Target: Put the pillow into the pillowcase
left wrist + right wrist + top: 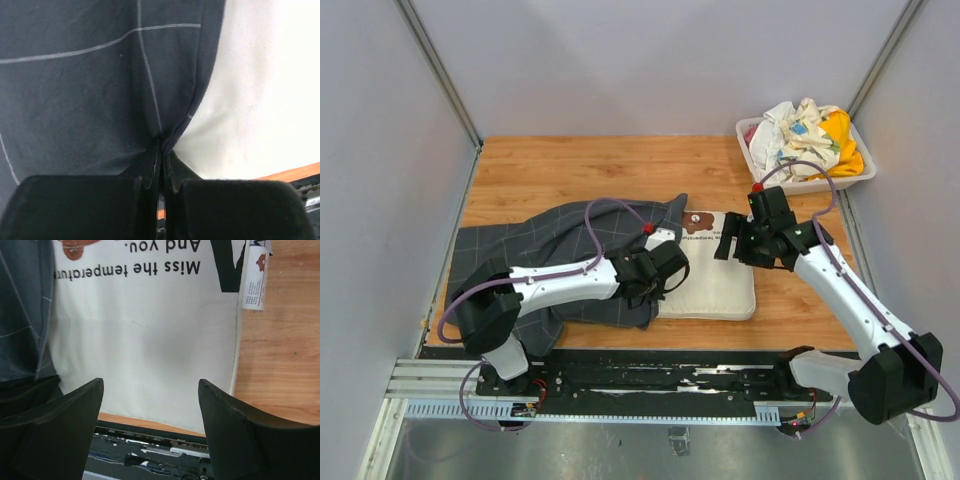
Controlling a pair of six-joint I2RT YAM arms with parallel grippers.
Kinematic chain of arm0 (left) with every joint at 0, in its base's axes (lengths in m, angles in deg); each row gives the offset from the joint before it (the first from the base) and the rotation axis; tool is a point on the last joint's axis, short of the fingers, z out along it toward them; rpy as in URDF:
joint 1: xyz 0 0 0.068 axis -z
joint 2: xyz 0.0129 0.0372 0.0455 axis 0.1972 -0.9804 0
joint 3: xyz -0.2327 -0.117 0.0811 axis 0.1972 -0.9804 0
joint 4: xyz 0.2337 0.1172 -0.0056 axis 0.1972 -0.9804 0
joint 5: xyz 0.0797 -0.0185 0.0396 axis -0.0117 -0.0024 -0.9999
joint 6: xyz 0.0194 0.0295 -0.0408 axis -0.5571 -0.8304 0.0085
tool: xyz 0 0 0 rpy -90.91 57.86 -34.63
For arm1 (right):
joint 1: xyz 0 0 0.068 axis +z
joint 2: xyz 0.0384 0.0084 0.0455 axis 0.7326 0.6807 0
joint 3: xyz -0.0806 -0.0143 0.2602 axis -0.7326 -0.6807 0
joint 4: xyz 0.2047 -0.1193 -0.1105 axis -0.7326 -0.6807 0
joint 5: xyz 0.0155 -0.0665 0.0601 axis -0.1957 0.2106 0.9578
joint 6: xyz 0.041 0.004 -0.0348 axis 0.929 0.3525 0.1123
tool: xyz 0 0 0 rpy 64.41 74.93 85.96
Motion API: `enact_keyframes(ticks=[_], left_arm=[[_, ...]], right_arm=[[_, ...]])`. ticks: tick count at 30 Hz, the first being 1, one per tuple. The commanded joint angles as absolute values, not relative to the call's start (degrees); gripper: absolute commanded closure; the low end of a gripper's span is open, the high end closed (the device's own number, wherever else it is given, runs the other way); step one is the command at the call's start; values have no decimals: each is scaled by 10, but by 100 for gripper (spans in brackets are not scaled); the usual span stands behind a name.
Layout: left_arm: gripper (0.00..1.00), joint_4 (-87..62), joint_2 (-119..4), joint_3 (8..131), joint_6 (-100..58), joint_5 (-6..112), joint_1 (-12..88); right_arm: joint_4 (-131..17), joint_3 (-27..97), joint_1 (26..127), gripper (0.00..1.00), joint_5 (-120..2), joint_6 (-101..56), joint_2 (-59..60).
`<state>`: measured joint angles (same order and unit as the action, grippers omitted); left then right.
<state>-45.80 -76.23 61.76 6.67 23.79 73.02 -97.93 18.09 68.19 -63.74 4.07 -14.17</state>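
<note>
The dark grey checked pillowcase [560, 250] lies crumpled at the left-centre of the table, its right edge lapping over the left end of the cream pillow [720, 275]. My left gripper [658, 288] is shut on a fold of the pillowcase edge [161, 142], right beside the pillow [265, 90]. My right gripper [732, 248] is open and empty above the pillow's far right part, near the bear print [698, 220]. In the right wrist view the open gripper [150, 382] hovers over the pillow [150, 325], with the pillowcase [22, 315] at the left.
A white basket [820, 185] of white, yellow and patterned cloths [810, 135] stands at the back right corner. The pillow's care tag [255, 280] lies on the wood at its right edge. A metal rail [650, 380] runs along the near table edge.
</note>
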Motion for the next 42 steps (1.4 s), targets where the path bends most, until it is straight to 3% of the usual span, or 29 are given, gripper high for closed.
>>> enact_keyframes(ticks=[1,9,13,20,22,23,24,27,30,34,42], left_arm=[[100,-497,-740,636,82,185,732],[100,-498,-682,648,93,218,732],[100,-488,-680,643,97,228,732],[100,-477,-684,635,96,244,732],[100,-477,-683,637,93,245,732],[100,-478,-683,637,92,245,732],[100,-478,-683,638,92,245,732],[100,-479,-685,640,91,244,732],[100,-476,-686,639,90,248,729],[100,-469,-685,637,89,260,726],[100,-486,-691,706,56,292,698]], right_arm=[[-1009,186,714,23,-642,13,-113],[-1019,181,769,19,-660,12,-56],[-1002,151,795,13,-666,23,-19],[-913,115,815,15,-666,30,107],[-890,113,819,21,-654,31,144],[-877,111,822,30,-648,34,157],[-862,110,823,46,-642,38,168],[-841,107,826,69,-633,50,187],[-835,100,832,98,-636,56,190],[-843,87,834,99,-630,64,149],[-888,159,827,99,-590,113,-78]])
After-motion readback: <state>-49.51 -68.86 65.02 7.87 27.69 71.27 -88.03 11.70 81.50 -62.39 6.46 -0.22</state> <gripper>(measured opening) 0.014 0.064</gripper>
